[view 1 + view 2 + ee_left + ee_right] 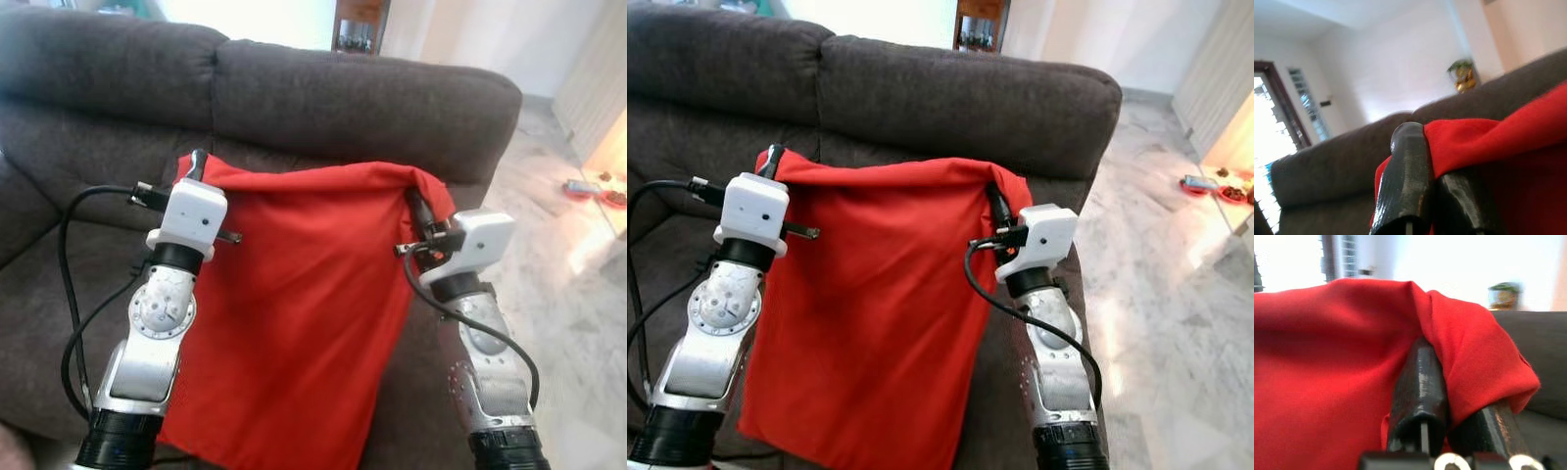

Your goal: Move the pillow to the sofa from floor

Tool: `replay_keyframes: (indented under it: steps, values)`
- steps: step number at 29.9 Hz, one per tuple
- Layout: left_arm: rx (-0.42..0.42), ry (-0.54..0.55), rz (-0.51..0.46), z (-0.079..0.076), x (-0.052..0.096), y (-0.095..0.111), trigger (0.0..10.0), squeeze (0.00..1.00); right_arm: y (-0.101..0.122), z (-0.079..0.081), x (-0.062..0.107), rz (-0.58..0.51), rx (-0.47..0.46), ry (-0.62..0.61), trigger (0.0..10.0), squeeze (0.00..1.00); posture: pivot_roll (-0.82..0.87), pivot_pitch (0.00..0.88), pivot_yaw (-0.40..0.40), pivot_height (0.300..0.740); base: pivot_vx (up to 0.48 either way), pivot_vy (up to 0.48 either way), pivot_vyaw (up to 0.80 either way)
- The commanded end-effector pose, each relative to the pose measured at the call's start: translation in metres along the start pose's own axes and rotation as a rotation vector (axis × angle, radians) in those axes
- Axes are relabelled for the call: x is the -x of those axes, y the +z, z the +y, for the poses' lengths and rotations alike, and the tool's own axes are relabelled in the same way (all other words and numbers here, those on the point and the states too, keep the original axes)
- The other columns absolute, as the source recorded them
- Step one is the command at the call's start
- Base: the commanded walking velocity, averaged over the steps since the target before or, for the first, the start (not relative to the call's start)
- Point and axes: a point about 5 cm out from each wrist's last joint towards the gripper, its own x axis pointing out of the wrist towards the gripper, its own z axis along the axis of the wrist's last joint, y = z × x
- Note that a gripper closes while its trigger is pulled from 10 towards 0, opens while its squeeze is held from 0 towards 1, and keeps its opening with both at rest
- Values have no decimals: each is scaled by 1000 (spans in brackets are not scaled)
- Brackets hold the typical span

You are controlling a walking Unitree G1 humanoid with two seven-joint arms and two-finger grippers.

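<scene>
Pillow (pixel 294 294), red and limp, hangs before grey sofa (pixel 343 98).

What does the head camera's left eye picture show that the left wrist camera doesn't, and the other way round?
The left eye view takes in both arms: the left gripper and right gripper each pinch a top corner of the red pillow, which hangs in front of the sofa. The left wrist view gives a close look at the fingers clamped on the cloth, plus a window and a plant. Both show pillow and sofa.
</scene>
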Motion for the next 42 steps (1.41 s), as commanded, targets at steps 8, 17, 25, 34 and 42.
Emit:
replay_keyframes:
  steps: [8,17,25,34,42]
  values:
    - [6,-149,34,-24,9,-4,10000,0,-1,-1,5,39,42,67,10000,0,129,0,-90,740,0,0,0]
    - [-1,-212,73,-36,14,-9,10000,0,-10,-2,11,96,32,95,10000,0,128,0,-92,740,0,0,0]
    - [-26,-200,78,-33,13,-10,10000,0,-14,5,14,119,36,160,10000,0,129,0,-94,740,0,0,0]
    - [-27,-172,80,-30,12,-10,10000,1000,-15,3,15,130,44,169,10000,537,127,0,-95,740,0,0,0]
    - [-27,-162,76,-29,12,-9,10000,1000,-14,1,15,128,47,163,10000,1000,128,0,-94,740,0,0,0]
